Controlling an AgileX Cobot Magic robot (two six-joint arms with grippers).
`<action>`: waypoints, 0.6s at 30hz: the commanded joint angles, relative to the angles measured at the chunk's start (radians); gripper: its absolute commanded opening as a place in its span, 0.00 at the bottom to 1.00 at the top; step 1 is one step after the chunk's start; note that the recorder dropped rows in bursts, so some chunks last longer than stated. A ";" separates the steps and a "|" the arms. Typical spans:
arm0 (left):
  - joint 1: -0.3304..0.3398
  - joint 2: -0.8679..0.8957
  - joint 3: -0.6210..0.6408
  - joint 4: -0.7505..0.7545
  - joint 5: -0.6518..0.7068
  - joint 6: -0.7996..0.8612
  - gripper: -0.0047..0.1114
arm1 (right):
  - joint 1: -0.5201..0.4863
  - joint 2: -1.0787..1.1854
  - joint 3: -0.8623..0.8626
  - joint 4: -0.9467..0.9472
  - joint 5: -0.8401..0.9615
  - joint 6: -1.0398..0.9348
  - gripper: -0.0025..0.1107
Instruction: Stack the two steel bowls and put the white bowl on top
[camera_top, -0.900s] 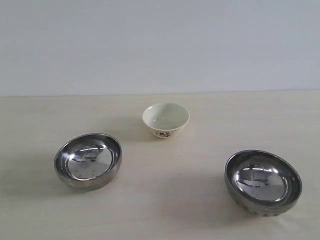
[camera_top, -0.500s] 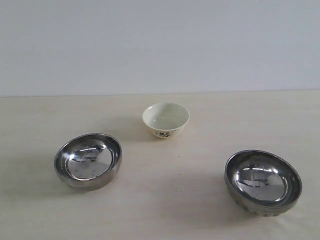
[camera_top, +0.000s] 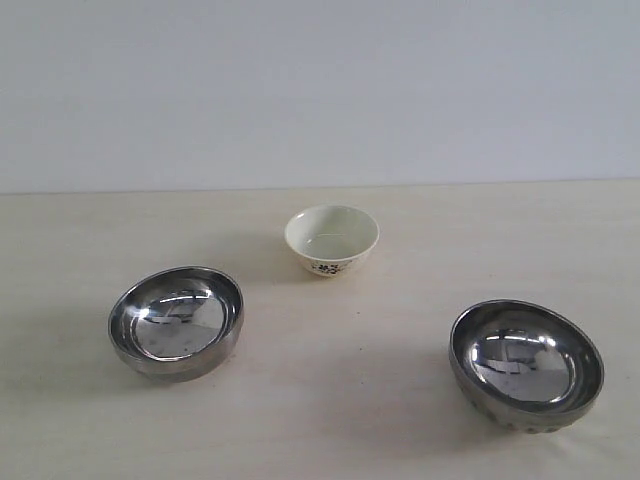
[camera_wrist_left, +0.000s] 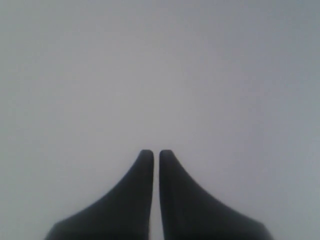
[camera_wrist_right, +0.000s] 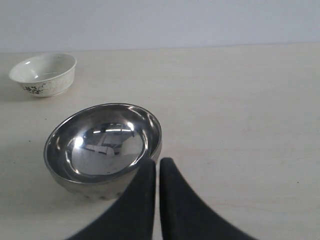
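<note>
On the pale table all three bowls sit upright and well apart, nothing stacked yet. The left steel bowl is at the left of the wide view, the right steel bowl at the right, and the white bowl lies beyond and between them, nearer the wall. Neither arm shows in that wide view. The right gripper is aimed at the right steel bowl, its fingers pressed almost together and holding nothing. The left gripper is likewise closed and empty, facing only a blank pale surface. I'd guess the steel bowls are light, rigid and slick. Their rounded mirror walls offer little purchase, so the thin rim looks like the place to pinch, one finger inside and one outside. They may rock or skate if nudged. The white bowl looks ceramic, heavier for its size and chippable, so it too wants a rim grip and a gentle landing on steel.
</note>
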 joint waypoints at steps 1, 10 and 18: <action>0.001 0.237 -0.135 0.005 -0.008 -0.042 0.07 | -0.004 -0.005 0.000 -0.001 -0.005 -0.002 0.02; 0.001 0.754 -0.391 0.084 0.109 -0.118 0.07 | -0.004 -0.005 0.000 -0.001 -0.005 -0.002 0.02; -0.008 1.078 -0.516 0.220 0.385 -0.111 0.38 | -0.004 -0.005 0.000 -0.001 -0.005 -0.002 0.02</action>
